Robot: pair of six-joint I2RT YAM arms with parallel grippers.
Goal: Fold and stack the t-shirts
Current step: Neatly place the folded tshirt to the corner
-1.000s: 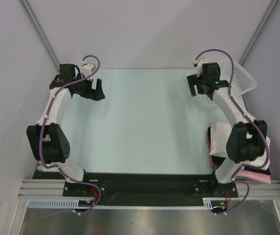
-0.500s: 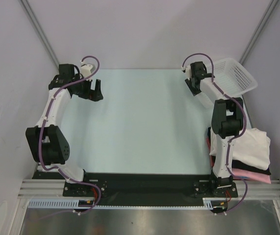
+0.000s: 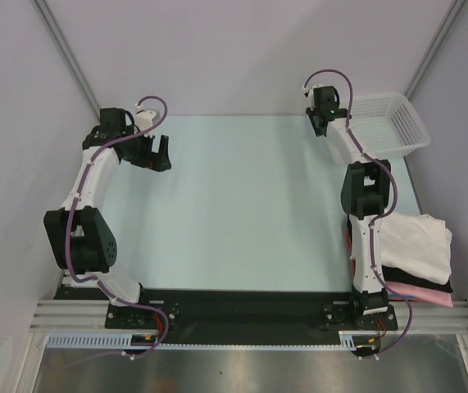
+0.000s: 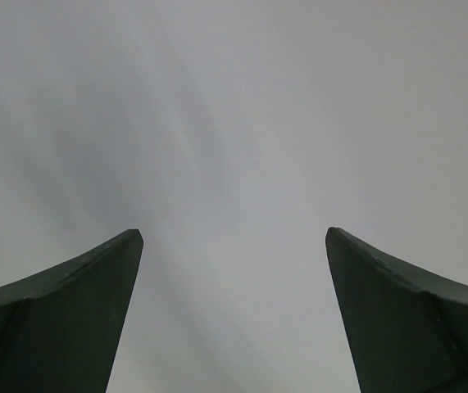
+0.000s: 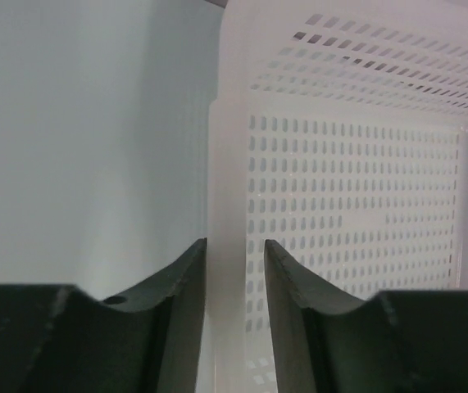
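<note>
Grey walls close in a pale blue-green table point(image 3: 234, 205), and from my station both arms reach toward its far side. On my left wrist feed the left gripper point(image 4: 234, 237) stands wide open with nothing between its fingers; from above it hangs over the far left part of the table point(image 3: 160, 152). The right gripper point(image 5: 235, 246) is at the far right corner, partly open around the upright wall of the white mesh basket point(image 5: 356, 205), one finger on each side of it. The t-shirts sit well apart from it, stacked at the near right edge beside the right arm's base: white t-shirt point(image 3: 418, 241) on top, black t-shirt point(image 3: 418, 282) under it, pink t-shirt point(image 3: 430, 297) at the bottom.
</note>
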